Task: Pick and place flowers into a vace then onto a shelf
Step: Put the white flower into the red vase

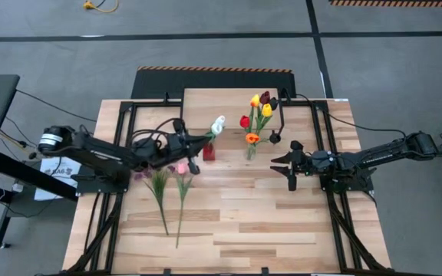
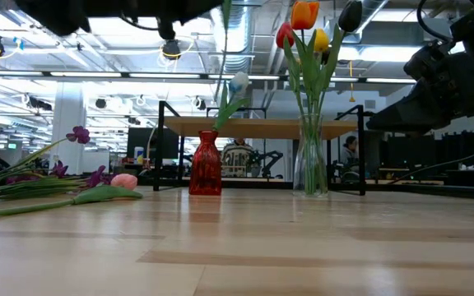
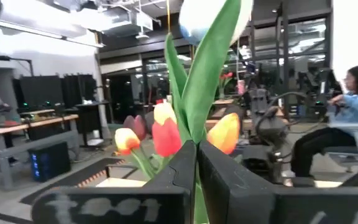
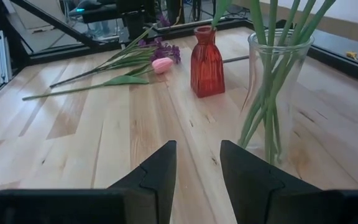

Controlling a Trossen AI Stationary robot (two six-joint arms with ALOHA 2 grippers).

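Note:
A white tulip [image 1: 218, 125] stands tilted over a small red vase [image 1: 208, 151]; its stem enters the vase's mouth [image 2: 210, 131]. My left gripper [image 1: 196, 142] is just left of the vase, shut on a second white tulip. A clear glass vase [image 1: 250, 150] holds red, yellow, orange and maroon tulips [image 1: 259, 107]. My right gripper [image 1: 290, 165] hovers open to the right of the glass vase [image 4: 277, 93]. A pink tulip [image 1: 182, 170] and purple sprigs [image 1: 158, 182] lie flat on the table. The shelf [image 1: 221, 100] stands at the far edge. My left gripper pinches the second white tulip's green stem and leaf [image 3: 195, 134] between its two fingers [image 3: 182, 165], below the bloom [image 3: 213, 15]. The fingers come roughly level from the table's left and lie across the stem. The first tulip stands tilted, its lower end in the red vase [image 2: 206, 163].
The shelf's wood top [image 2: 262, 127] on black legs stands behind both vases. Black frame rails [image 1: 125, 138] run along the table's left and right sides. Bare planks [image 1: 252, 222] spread toward the near edge. People sit at desks [image 3: 347, 118] in the room beyond.

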